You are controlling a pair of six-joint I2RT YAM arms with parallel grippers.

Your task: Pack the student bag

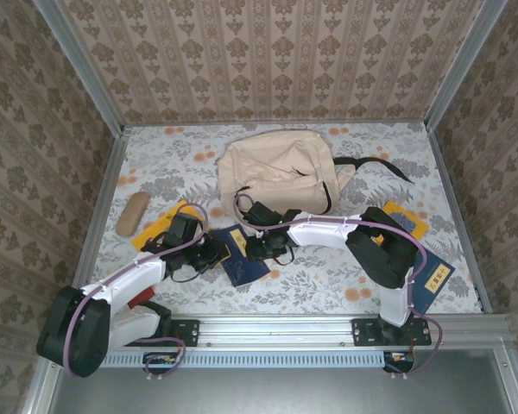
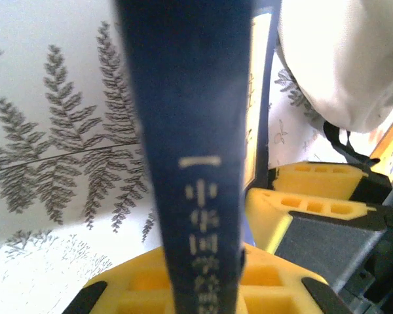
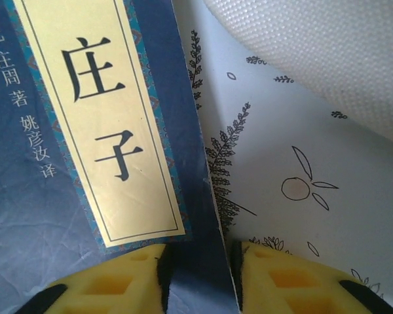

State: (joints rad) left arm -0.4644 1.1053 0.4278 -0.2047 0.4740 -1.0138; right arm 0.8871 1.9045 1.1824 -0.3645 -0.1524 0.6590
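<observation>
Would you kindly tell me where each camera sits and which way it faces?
Top external: above and behind the bases, looking down on the table; left arm, right arm, bag beyond.
Left wrist: on the left arm, looking along its yellow fingers at the blue book, spine-on, clamped in its jaws.
Right wrist: on the right arm, looking past its fingers at that book's cover, its edge between the jaws.
Shared: all three show book and bag.
</observation>
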